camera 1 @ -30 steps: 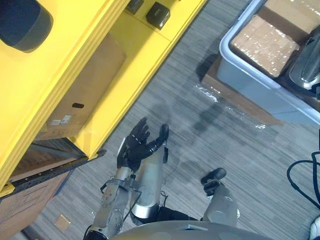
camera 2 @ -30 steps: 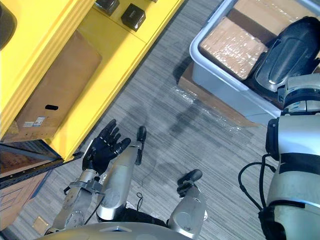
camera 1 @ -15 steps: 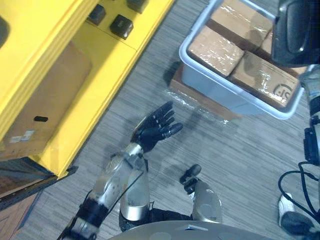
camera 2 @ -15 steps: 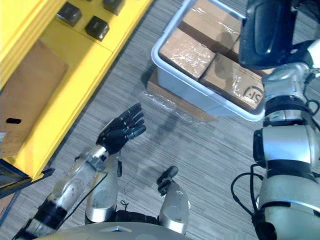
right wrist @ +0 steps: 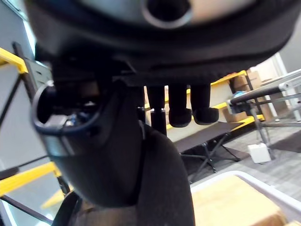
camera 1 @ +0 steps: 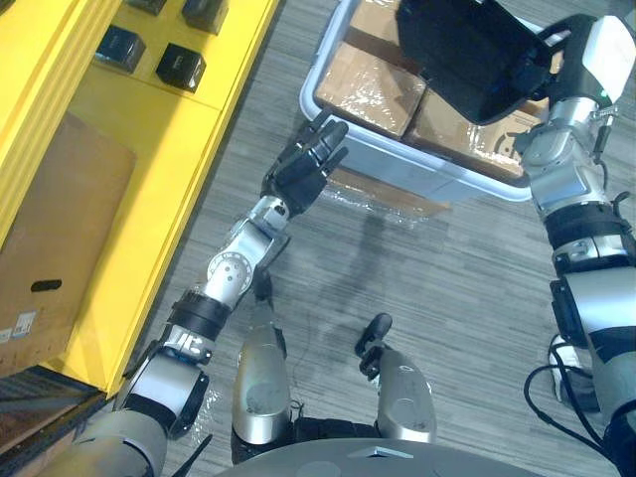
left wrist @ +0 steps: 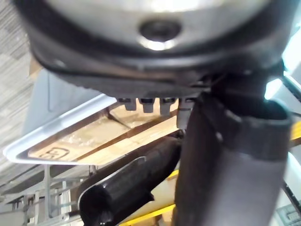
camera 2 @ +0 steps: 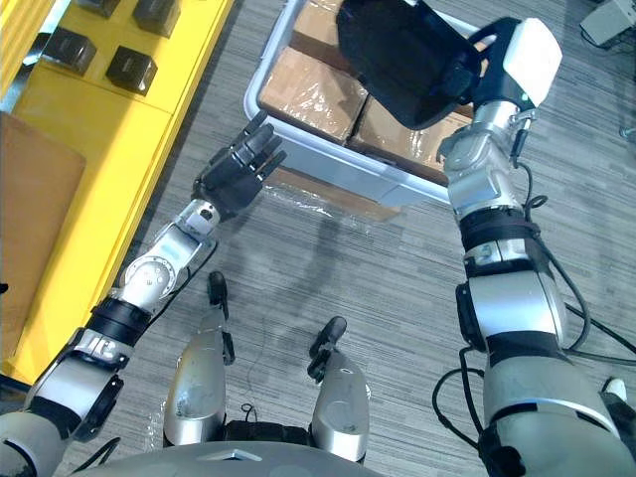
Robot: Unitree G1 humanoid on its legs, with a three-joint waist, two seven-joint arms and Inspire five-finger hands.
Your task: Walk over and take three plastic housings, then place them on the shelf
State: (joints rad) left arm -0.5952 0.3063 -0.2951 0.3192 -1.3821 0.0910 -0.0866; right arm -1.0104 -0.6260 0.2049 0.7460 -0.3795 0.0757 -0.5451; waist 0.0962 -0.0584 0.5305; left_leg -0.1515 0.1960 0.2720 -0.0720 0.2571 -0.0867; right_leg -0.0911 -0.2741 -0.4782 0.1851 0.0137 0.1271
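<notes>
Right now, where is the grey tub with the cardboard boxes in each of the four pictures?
Left eye view: the grey tub is at top centre, by the fingertips of the left hand.
Right eye view: top centre, a little further left.
Left wrist view: past the fingers, its pale rim slanting.
Right wrist view: a corner of its rim, below the fingertips.
Shared landmark: the wrapped cardboard boxes inside it.

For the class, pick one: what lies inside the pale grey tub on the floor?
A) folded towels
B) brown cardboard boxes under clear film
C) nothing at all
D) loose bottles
B: in both eye views the tub holds brown cardboard boxes packed side by side, with shiny clear film over their tops.
</notes>
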